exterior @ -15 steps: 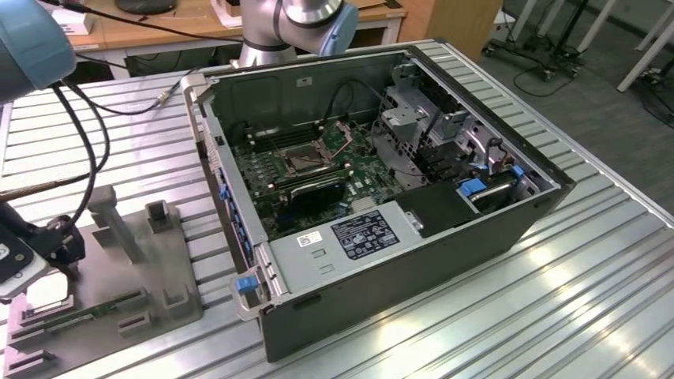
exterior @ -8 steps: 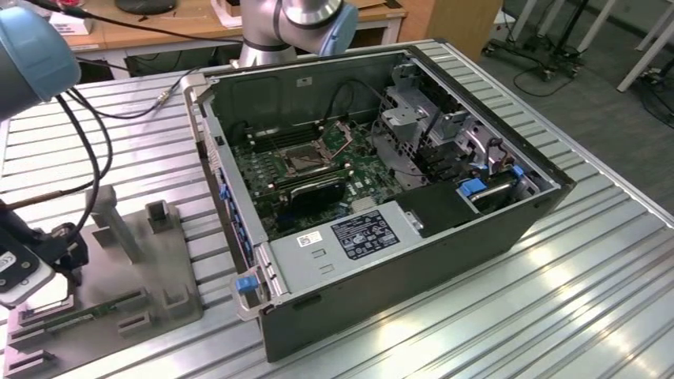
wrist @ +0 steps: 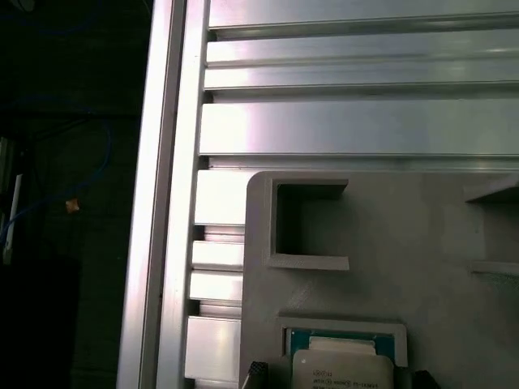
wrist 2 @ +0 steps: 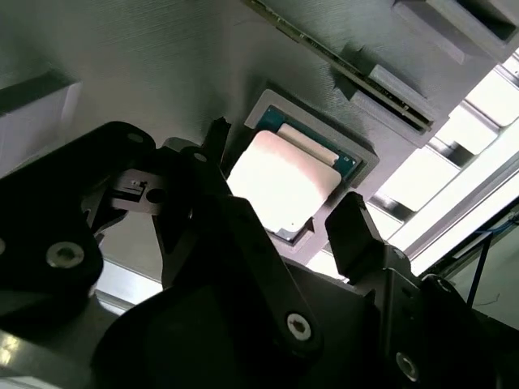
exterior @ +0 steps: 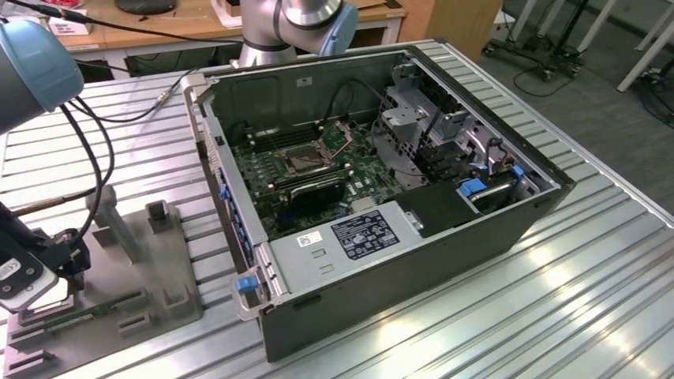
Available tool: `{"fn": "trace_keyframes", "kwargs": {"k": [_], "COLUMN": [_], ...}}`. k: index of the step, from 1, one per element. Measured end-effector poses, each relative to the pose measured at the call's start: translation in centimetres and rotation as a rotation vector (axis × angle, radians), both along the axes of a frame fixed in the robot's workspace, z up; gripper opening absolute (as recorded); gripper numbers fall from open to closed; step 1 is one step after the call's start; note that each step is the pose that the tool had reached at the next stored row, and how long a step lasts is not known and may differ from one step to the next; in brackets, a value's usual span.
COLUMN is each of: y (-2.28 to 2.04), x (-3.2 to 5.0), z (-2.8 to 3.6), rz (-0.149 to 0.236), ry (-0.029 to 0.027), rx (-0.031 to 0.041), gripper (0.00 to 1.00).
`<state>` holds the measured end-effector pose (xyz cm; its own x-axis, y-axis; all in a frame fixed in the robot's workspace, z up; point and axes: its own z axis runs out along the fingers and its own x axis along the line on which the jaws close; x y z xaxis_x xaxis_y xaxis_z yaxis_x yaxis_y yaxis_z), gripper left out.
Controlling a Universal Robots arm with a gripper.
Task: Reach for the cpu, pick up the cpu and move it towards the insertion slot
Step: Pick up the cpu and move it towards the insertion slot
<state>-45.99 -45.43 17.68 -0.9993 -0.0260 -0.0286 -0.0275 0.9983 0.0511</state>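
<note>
Step in hand: judging by the pose, the arm is closing in on the chip; the pick-up is not yet made.
Gripper: the gripper [wrist 2: 285, 168] is hanging directly over the grey fixture [wrist 2: 146, 65], its fingers [wrist 2: 357, 231] standing well apart, one off each side of the chip, and it is gripping nothing.
Cpu: the cpu [wrist 2: 280, 182] is lying flat in a square recess of the fixture, pale top facing up, between the two fingertips.
Insertion slot: the insertion slot [exterior: 298, 160] is sitting on the board inside the computer case [exterior: 421, 260], well apart from the fixture, towards the exterior view's right.
Doing it well: the recess walls are sitting close around the chip, so the fingers probably need to be coming down square and centred, meeting opposite edges of the rim rather than pressing on the top; a skewed close is likely to tilt or jam it.
Surface: the fixture is resting on a ribbed aluminium table [exterior: 548, 316]; a green memory stick [exterior: 93, 309] is lying in another slot of the fixture.
Room: black cables [exterior: 100, 166] are hanging above the fixture; beyond it and the case, a wooden bench [exterior: 169, 28] and wheeled stands [exterior: 548, 63] are standing on grey floor.
</note>
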Motion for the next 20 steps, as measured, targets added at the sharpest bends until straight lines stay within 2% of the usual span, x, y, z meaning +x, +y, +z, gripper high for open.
{"fn": "trace_keyframes", "kwargs": {"k": [4,5,7,8,10,11,20], "y": [0.00,0.00,0.00,0.00,0.00,0.00,0.00], "x": [0.00,0.00,0.00,0.00,0.00,0.00,0.00], "z": [-0.02,-0.03,-0.03,-0.04,-0.03,-0.03,0.10], "rz": [0.000,0.000,0.000,0.000,0.000,0.000,0.000], "ry": [-0.0002,-0.0002,-0.0002,-0.0001,-0.0001,-0.0003,-0.0001], "rx": [0.0002,0.0001,0.0002,0.0002,0.0002,0.0003,0.0002], "gripper": [0.74,0.67,0.66,0.60,0.60,0.55,0.55]}}
